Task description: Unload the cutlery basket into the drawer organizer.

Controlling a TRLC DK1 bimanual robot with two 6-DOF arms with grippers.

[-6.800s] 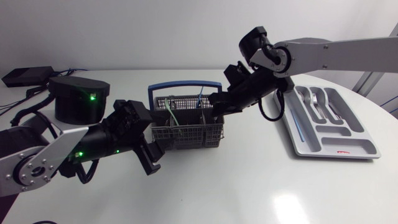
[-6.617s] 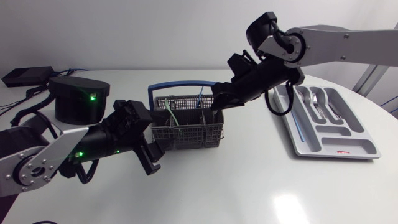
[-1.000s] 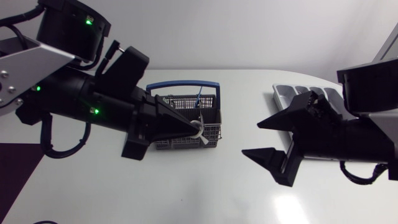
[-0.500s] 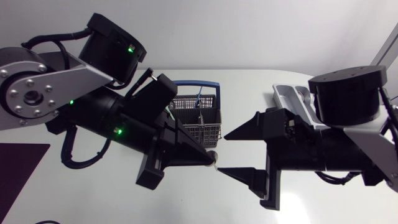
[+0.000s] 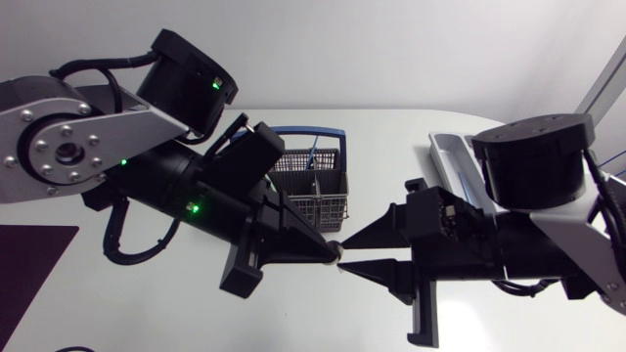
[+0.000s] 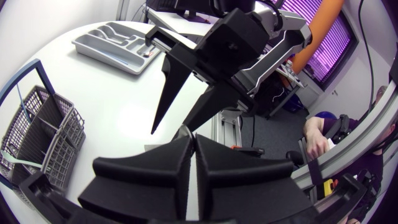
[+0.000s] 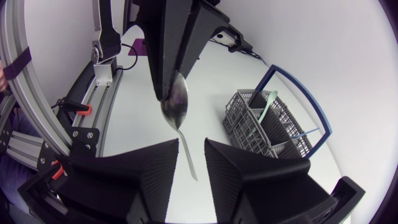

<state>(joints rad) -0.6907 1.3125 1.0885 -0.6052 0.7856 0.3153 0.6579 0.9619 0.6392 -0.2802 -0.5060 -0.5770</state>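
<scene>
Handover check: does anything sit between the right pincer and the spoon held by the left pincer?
Nothing visible does. The left pincer is shut on the bowl end of the spoon, and its handle points straight into the gap between the open fingers of the right pincer, with only air around it.

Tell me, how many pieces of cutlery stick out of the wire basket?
2, both in the basket: a green-handled piece and, apart from it, a blue-handled piece. Shorter ones may be hidden.
</scene>
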